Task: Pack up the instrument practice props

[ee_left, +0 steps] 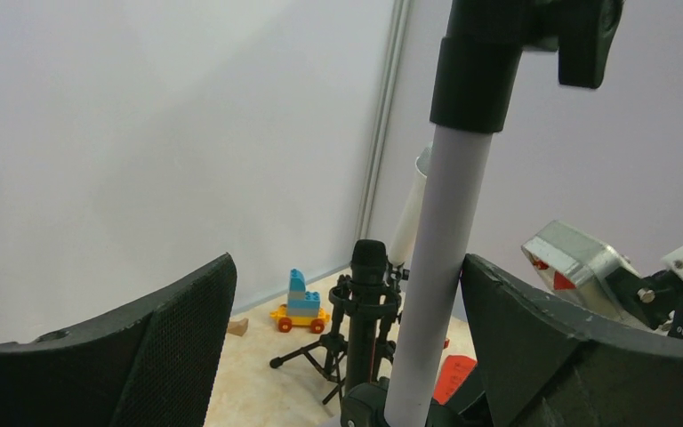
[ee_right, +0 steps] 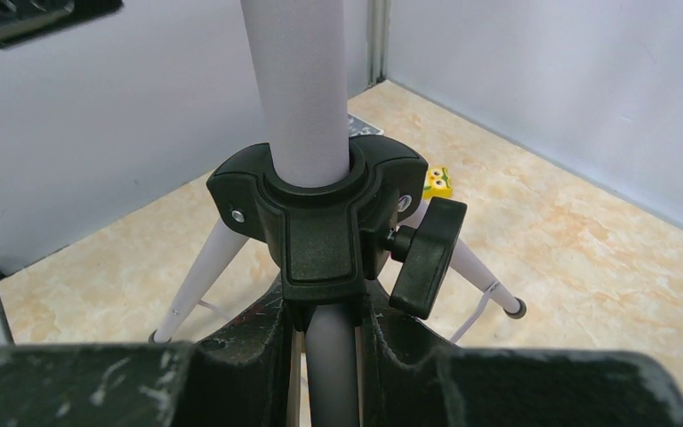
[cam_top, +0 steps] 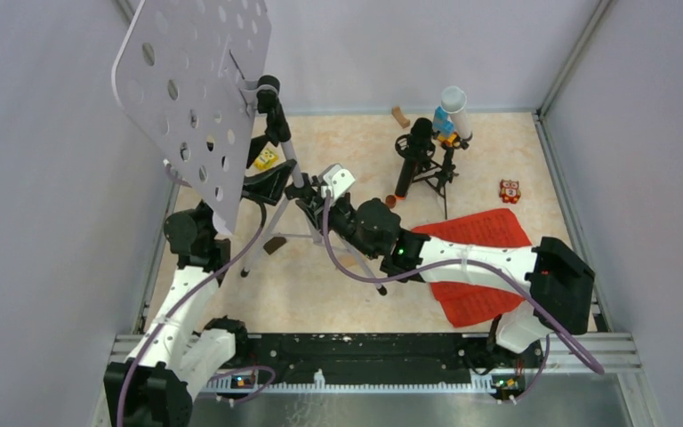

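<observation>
We are clamping our right gripper (ee_right: pixel 331 351) on the lower pole of the silver tripod (ee_right: pixel 307 89), left of centre on the table (cam_top: pixel 516 151), while our left gripper (ee_left: pixel 347 342) is hanging open around its upper pole, so the tilted grey plate (cam_top: pixel 191 89) is threatening to topple it.

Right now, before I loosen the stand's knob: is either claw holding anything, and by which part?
The right claw clamps the music stand's centre pole under the black hub. The left claw, open around the pole above it, holds nothing.

Music stand (cam_top: pixel 197 98) left-centre, mic (cam_top: pixel 419 135) on small tripod (cam_top: pixel 437 178) behind-right, tube (cam_top: pixel 456 108) beyond, pages (cam_top: pixel 485 229) right.
</observation>
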Motion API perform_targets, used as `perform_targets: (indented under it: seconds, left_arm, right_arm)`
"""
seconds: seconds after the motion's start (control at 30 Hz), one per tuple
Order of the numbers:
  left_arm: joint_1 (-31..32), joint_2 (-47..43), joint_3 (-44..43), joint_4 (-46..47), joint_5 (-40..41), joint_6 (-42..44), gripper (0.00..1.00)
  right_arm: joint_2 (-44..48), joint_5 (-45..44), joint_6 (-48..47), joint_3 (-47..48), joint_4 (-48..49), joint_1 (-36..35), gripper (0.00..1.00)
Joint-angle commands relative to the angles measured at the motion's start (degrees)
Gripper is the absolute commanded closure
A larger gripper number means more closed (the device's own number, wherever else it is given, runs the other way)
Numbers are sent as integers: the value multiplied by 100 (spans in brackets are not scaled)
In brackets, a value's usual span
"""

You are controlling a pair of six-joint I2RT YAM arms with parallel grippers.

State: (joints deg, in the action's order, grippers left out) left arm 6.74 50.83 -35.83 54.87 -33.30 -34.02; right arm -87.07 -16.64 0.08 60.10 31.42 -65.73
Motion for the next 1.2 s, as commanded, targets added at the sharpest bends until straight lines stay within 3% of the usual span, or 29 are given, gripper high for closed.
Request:
perform_targets:
  seconds: [0.0,0.47,0.73,1.03,1.17]
  left_arm:
    - [39,197,8,587,-133,-235,1]
    - [208,570,-193,982,-124,-417,15]
    - [249,576,-277,836,-163,-334,18]
    - [258,572,-232,851,-104,-337,37]
    - [257,552,-208,780,-66,-336,56]
  right_arm:
    - [511,-268,84,1151,2479,-242,100]
    - [-49,-1519,-982,1496,2913,-862,100]
    - [-513,-2338,-1100,1782,3030,-1049,100]
    - [-1069,-3443,-1694,2177,3853,-1471,100]
    - [-1134,-3666,-2045,2216,4189,-1618,100]
